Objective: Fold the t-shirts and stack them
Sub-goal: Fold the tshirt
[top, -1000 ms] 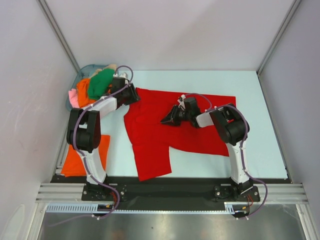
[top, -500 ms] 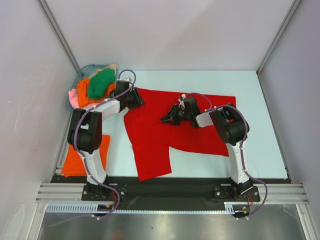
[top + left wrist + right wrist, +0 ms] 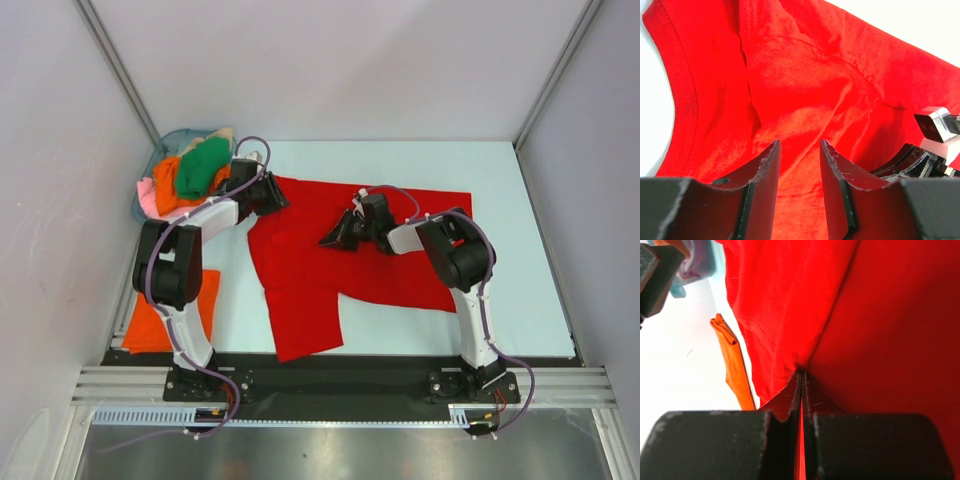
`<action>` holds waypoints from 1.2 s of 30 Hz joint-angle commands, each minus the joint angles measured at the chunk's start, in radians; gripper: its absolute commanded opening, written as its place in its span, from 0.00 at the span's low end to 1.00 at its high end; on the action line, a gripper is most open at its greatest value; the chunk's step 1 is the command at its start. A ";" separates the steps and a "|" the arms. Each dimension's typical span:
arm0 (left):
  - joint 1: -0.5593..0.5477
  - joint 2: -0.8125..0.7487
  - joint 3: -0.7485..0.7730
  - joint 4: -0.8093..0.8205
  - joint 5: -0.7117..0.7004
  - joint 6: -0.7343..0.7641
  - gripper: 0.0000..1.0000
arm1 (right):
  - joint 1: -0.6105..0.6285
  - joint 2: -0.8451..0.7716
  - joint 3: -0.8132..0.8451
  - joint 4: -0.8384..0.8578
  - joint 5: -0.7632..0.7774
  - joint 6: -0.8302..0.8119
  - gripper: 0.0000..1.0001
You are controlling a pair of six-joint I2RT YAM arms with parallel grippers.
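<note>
A bright red t-shirt (image 3: 330,260) lies spread on the table; it fills the left wrist view (image 3: 805,85) and the right wrist view (image 3: 880,315). My left gripper (image 3: 270,192) is at the shirt's far left corner, open, its fingers (image 3: 765,170) just over the cloth (image 3: 798,145). My right gripper (image 3: 332,240) is shut on a fold of red cloth near the shirt's middle (image 3: 801,376). A folded orange t-shirt (image 3: 160,310) lies near the left arm base; it also shows in the right wrist view (image 3: 732,365). Green (image 3: 200,165), orange and pink shirts are piled in the basket.
The blue-grey basket (image 3: 172,138) stands at the far left corner, against the left wall. White walls and a metal frame enclose the table. Bare table (image 3: 510,220) lies right of the red shirt.
My left gripper has moved a little right onto the red shirt's corner. My right gripper has barely moved, with the cloth in it.
</note>
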 commanded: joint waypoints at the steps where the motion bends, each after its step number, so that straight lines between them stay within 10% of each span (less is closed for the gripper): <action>1: 0.002 -0.062 0.010 0.009 -0.002 -0.003 0.42 | -0.008 -0.077 0.016 -0.059 0.018 -0.031 0.00; 13: -0.059 -0.103 -0.083 0.034 0.124 -0.050 0.25 | 0.003 -0.081 0.002 -0.053 -0.005 -0.045 0.19; 19: -0.176 -0.123 -0.123 0.008 0.101 -0.027 0.41 | -0.005 -0.029 -0.027 0.094 -0.039 0.032 0.20; 36: -0.277 -0.083 -0.140 -0.060 -0.077 0.033 0.44 | -0.037 -0.113 -0.161 0.091 -0.041 -0.002 0.15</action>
